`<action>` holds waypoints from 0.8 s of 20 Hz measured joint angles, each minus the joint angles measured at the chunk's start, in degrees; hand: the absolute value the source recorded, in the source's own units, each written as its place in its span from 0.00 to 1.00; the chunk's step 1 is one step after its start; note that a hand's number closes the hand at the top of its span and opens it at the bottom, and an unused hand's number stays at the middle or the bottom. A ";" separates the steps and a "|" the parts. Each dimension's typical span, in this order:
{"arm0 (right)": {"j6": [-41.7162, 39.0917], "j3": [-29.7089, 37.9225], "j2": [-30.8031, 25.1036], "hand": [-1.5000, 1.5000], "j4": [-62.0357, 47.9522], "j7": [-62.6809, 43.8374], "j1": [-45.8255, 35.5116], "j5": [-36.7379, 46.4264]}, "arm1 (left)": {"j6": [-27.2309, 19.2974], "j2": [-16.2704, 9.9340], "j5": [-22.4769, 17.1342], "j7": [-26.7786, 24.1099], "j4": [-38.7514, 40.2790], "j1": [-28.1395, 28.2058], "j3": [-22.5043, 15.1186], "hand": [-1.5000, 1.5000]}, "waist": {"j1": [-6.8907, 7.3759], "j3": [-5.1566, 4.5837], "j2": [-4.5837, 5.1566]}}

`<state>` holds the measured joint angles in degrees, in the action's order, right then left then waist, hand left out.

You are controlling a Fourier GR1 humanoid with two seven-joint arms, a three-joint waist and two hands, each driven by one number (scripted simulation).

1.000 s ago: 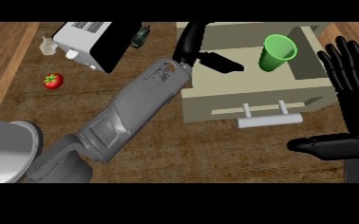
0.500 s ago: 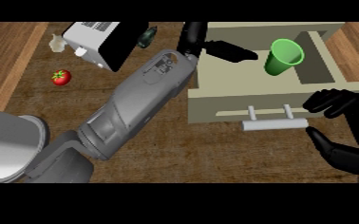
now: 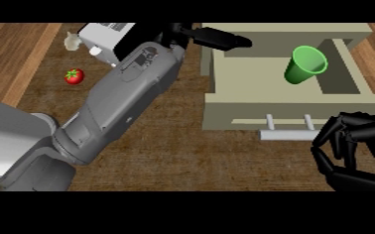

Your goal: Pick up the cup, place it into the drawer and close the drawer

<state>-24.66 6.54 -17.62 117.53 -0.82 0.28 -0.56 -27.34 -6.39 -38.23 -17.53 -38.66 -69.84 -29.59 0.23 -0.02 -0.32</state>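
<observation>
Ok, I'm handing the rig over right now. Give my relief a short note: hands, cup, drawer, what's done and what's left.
Left hand: fingers straight, holding nothing, over the drawer's back left corner.
Right hand: fingers curled, beside the right end of the drawer handle; whether it touches the handle cannot be told.
Green cup: inside the open drawer, standing upright, mouth up.
Done: cup is in the drawer.
Left: push the drawer shut; the left hand probably needs to clear first.

Wood-grain counter, matt beige drawer with pale metal-looking handle, and smooth green plastic-looking cup.
</observation>
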 measured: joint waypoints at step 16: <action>10.25 -12.99 1.33 1.00 -14.97 5.43 -7.25 31.14 | 3.41 -15.14 -0.26 5.61 -25.59 20.82 5.05 0.00 | 1.72 0.01 0.17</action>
<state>-14.41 -6.44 -16.29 102.56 4.61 -6.97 30.58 -23.93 -21.53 -38.50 -11.92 -64.24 -49.03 -24.53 1.95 -0.01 -0.15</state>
